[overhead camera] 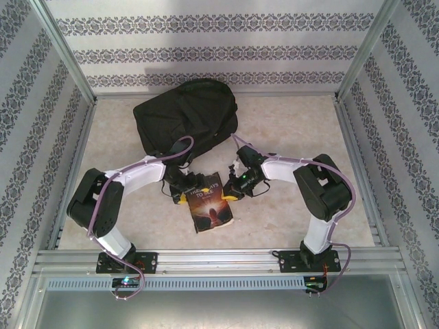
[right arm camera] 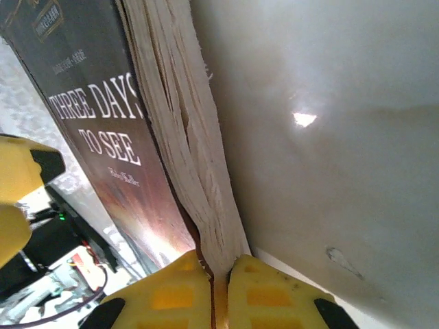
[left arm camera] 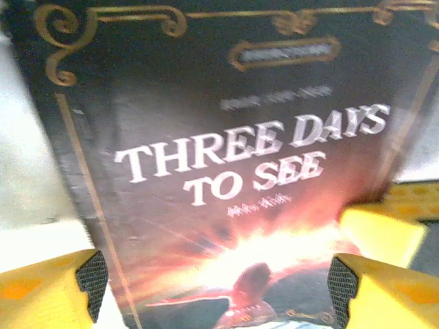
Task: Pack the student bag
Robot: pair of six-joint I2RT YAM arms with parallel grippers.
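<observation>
We reckon the floppy bag (overhead camera: 185, 113) wants gripping by a fabric edge; our right pincer (right arm camera: 218, 264) clamps the book (overhead camera: 211, 205), left pincer (left arm camera: 216, 274) apart.

Paperback book (overhead camera: 211, 202) near the middle of the pale marbled surface (overhead camera: 295, 130), cover up, long axis slightly skewed. Cover dark with a gold scrollwork border, white title "THREE DAYS TO SEE", orange glow across the lower half. Page block cream, leaves slightly parted along the edge. Striped patterned wallpaper panels (overhead camera: 206, 48) on three sides. Aluminium rail (overhead camera: 219, 259) along the near edge.
</observation>
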